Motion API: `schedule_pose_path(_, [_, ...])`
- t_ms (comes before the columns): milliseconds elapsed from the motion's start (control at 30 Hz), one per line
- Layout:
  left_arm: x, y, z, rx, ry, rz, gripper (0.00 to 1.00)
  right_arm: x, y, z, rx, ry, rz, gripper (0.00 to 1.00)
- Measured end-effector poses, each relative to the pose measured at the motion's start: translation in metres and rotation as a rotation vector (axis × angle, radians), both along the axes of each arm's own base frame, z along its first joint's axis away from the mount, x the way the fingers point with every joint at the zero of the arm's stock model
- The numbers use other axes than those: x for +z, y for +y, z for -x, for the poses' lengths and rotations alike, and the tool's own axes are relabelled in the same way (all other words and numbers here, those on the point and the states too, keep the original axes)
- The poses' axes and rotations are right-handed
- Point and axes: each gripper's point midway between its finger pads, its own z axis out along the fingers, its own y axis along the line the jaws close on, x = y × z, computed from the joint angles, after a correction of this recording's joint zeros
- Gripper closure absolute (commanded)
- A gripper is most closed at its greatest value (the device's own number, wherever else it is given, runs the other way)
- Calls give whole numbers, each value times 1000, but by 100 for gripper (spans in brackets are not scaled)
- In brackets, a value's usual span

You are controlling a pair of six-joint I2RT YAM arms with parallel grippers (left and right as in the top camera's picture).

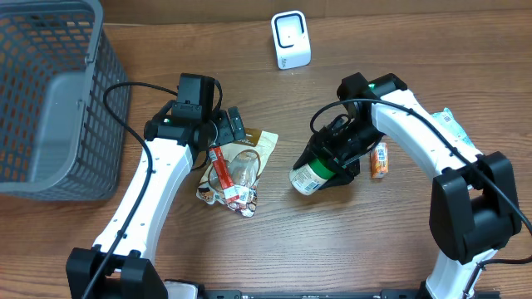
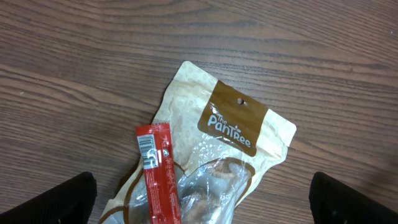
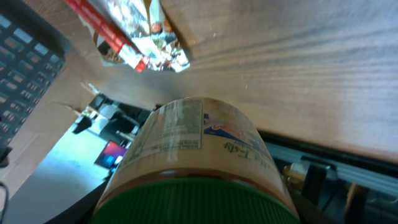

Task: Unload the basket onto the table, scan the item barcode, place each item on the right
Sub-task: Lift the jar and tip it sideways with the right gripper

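Note:
My right gripper (image 1: 337, 162) is shut on a jar (image 1: 309, 177) with a green lid and a pale printed label, holding it tilted just above the table right of centre. In the right wrist view the jar (image 3: 199, 143) fills the frame between the jaws, and its label text faces the camera. A white scanner (image 1: 291, 39) stands upright at the back centre. My left gripper (image 1: 218, 133) hangs open over a tan "Pantree" snack bag (image 2: 230, 130), with a red stick pack (image 2: 158, 174) lying across the bag. Nothing sits between the black fingertips (image 2: 68, 199).
A grey mesh basket (image 1: 50, 100) stands at the far left. A small orange pack (image 1: 379, 159) lies beside the right arm. A blue and white packet (image 1: 453, 124) shows behind that arm. The snack bag (image 1: 245, 162) and red stick pack (image 1: 219, 170) lie mid-table.

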Motion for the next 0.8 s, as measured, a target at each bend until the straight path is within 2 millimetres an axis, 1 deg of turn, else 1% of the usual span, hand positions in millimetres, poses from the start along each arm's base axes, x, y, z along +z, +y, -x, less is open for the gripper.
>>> schedule_pose_path(167, [0, 0, 0, 0, 0, 0, 0, 9, 3, 8, -12, 61, -33, 89])
schedule_pose_path(467, [0, 0, 0, 0, 0, 0, 0, 28, 14, 12, -42, 132, -134, 89])
schedule_pose_path(533, [0, 0, 0, 0, 0, 0, 0, 30, 15, 12, -46, 138, -146, 91])
schedule_pose_path(800, [0, 0, 0, 0, 0, 0, 0, 43, 18, 19, -72, 223, -186, 91])
